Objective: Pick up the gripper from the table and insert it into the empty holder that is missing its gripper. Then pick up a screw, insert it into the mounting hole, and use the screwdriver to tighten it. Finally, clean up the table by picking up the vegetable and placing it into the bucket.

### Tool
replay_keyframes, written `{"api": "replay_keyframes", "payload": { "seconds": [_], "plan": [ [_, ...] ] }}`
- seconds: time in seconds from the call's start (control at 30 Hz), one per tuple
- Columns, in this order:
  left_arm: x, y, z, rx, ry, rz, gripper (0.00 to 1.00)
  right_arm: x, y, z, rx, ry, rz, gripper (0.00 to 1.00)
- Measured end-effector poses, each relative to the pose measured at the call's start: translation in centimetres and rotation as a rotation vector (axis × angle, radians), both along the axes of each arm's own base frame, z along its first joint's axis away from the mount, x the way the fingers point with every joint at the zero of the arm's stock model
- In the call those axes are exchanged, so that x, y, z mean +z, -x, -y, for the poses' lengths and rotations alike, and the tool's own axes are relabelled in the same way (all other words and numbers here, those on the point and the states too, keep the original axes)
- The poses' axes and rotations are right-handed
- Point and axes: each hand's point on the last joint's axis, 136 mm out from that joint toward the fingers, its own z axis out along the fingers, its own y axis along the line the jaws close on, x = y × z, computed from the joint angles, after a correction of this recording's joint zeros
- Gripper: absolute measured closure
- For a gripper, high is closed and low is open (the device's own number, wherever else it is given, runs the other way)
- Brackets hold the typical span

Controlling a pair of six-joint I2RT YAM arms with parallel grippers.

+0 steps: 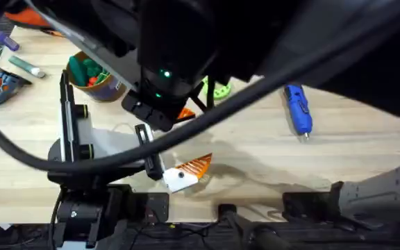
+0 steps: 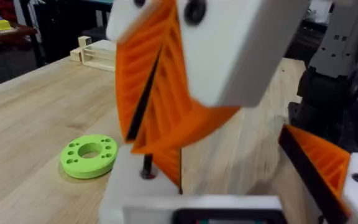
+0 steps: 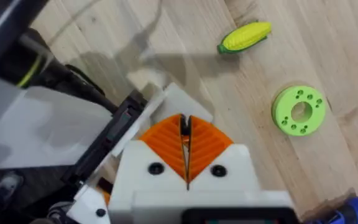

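Yellow corn vegetable (image 3: 245,37) sits on the wood table (image 3: 328,56) at about 1 o'clock from your right gripper (image 3: 186,140), well apart, whose orange fingers are pressed together on a small black screw. Green disc (image 3: 299,110) lies near at 3 o'clock. Left gripper's fingers: wide open.

Green disc (image 2: 89,156) on wood table (image 2: 30,124)

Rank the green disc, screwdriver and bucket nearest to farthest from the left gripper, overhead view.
1. green disc, beyond the left gripper, mid-table.
2. screwdriver, to the right, and bucket, back left: too close to call.
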Motion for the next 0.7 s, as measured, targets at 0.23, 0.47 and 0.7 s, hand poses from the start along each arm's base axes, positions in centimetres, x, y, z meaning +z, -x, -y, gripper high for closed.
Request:
{"api": "replay_keyframes", "payload": {
  "seconds": [0.23,0.47,0.7],
  "plan": [
    [0.0,0.0,0.0,0.000,0.000,0.000,0.013,-1.3,-0.2,-0.3,-0.002,0.029,-0.014,0.995],
    [0.0,0.0,0.0,0.000,0.000,0.000,0.013,-1.3,-0.4,-0.2,-0.008,0.028,-0.017,0.995],
    [0.0,0.0,0.0,0.000,0.000,0.000,0.013,-1.3,-0.4,-0.2,-0.007,0.026,-0.019,0.995]
  ]
}}
